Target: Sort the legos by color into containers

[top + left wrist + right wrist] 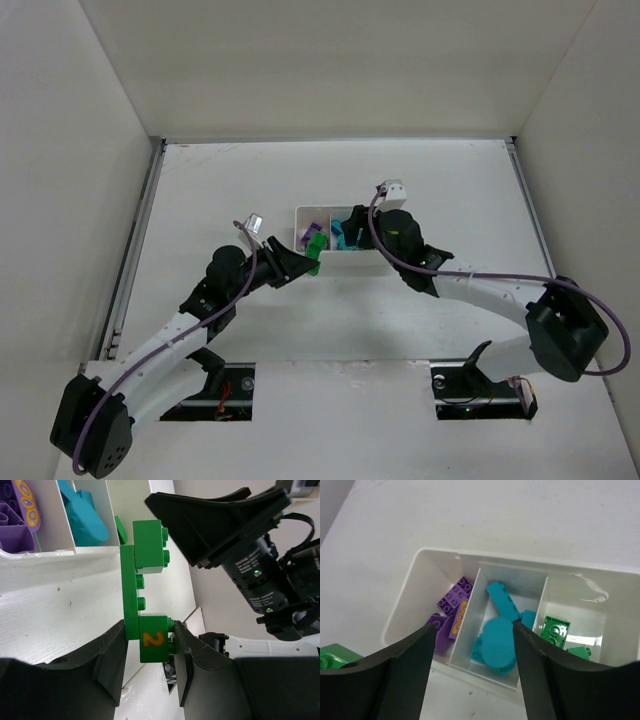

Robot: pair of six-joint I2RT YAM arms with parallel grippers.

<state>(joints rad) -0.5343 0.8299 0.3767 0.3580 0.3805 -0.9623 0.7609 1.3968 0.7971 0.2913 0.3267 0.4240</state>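
Left end effector point(150, 647) is clamped on the bottom of a green lego stack point(145, 555), yellow "2" facing its wrist cam, just off the white tray point(415, 595) corner. The right wrist cam shows all three compartments: purple bricks point(452, 602), cyan bricks point(500, 640), green bricks point(555, 630). Right end effector point(472, 630) hangs wide open above them. Top view's too small, the stack is maybe touching the tray.

One tray point(520, 560), three compartments point(512, 577), two arms point(170, 340) point(485, 290)
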